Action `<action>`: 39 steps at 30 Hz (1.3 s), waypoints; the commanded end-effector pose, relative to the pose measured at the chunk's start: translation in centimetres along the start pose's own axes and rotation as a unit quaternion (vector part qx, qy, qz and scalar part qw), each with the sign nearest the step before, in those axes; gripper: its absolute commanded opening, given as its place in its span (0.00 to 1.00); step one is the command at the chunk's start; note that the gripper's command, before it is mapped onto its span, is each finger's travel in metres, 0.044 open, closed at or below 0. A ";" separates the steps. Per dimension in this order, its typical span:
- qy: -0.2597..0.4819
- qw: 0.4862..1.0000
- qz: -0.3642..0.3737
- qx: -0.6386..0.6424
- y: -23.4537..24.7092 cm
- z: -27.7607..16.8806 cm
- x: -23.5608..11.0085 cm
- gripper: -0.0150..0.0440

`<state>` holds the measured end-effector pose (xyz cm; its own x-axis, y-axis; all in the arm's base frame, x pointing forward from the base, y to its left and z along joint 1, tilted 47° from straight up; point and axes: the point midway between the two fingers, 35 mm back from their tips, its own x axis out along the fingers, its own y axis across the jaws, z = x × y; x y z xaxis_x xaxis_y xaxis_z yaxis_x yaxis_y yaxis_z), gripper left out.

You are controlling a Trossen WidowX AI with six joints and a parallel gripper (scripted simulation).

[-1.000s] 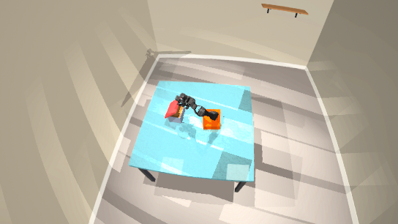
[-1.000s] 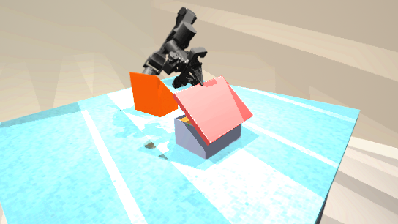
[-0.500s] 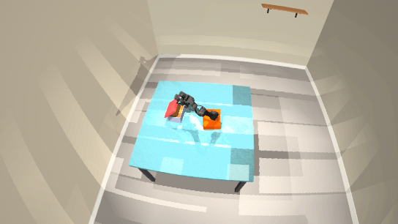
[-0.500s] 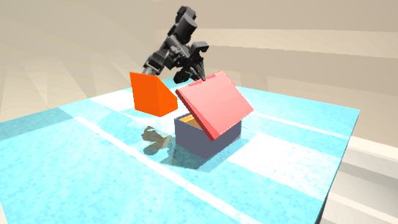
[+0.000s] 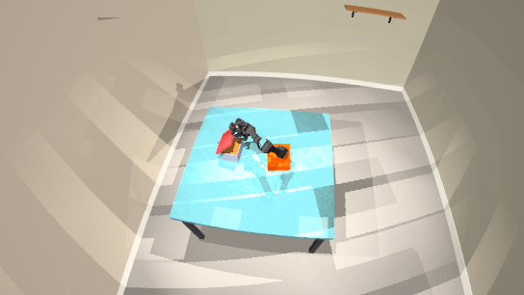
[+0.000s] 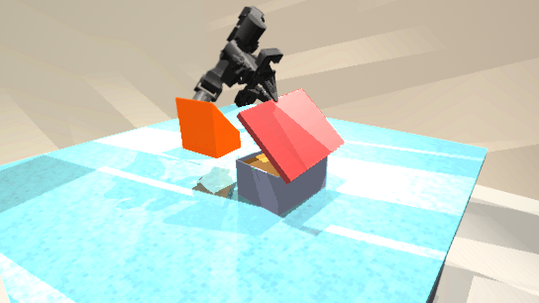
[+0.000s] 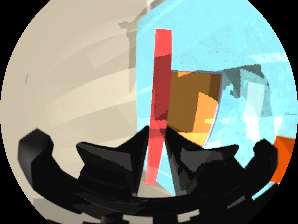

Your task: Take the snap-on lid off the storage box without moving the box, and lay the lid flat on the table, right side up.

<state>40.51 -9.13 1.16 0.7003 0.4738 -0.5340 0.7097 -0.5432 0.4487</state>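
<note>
The grey storage box (image 5: 234, 152) (image 6: 282, 185) (image 7: 193, 106) stands on the light blue table (image 5: 250, 198) (image 6: 149, 238), its orange inside showing. The red lid (image 5: 225, 143) (image 6: 289, 133) (image 7: 160, 106) is tilted steeply: its far edge is raised, its low edge rests on the box's near rim. My gripper (image 6: 269, 94) (image 7: 156, 128) (image 5: 234, 131) is shut on the lid's raised far edge. In the wrist view the lid shows edge-on between the fingers.
The arm's orange base block (image 5: 279, 159) (image 6: 205, 129) stands left of and behind the box in the exterior view. The table's edges lie well away from the box. A wooden shelf (image 5: 375, 12) hangs on the far wall.
</note>
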 end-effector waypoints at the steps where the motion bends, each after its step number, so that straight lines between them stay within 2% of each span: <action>1: 0.002 1.000 0.007 -0.008 0.7 -0.3 -0.3 0.25; 39: 0.003 1.000 0.006 -0.006 -0.7 -7.2 -0.7 0.25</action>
<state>40.09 -4.26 5.58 0.7008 0.4822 -0.5256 0.7106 -0.5363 0.4554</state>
